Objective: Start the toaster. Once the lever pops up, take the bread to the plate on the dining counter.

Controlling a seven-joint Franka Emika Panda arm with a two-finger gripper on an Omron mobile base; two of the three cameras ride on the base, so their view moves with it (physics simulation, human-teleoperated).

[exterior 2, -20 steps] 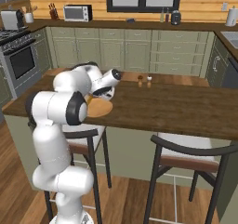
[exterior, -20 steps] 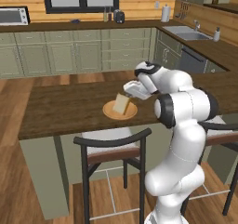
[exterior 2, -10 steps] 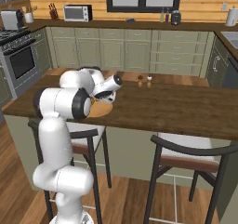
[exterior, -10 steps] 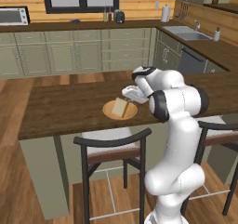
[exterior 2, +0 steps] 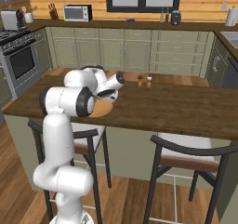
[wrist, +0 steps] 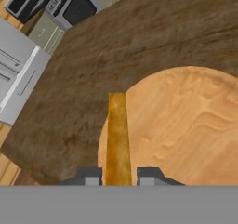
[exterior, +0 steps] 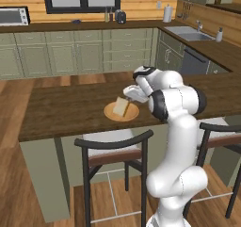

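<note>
bread (wrist: pixel 117 137) edge-on in claw (wrist: pixel 119 177), apparently upright over plate (wrist: pixel 186 125)

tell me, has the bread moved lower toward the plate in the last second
Yes. In the left base view the bread, clamped in the gripper, has come down to the plate on the dining counter.
</note>
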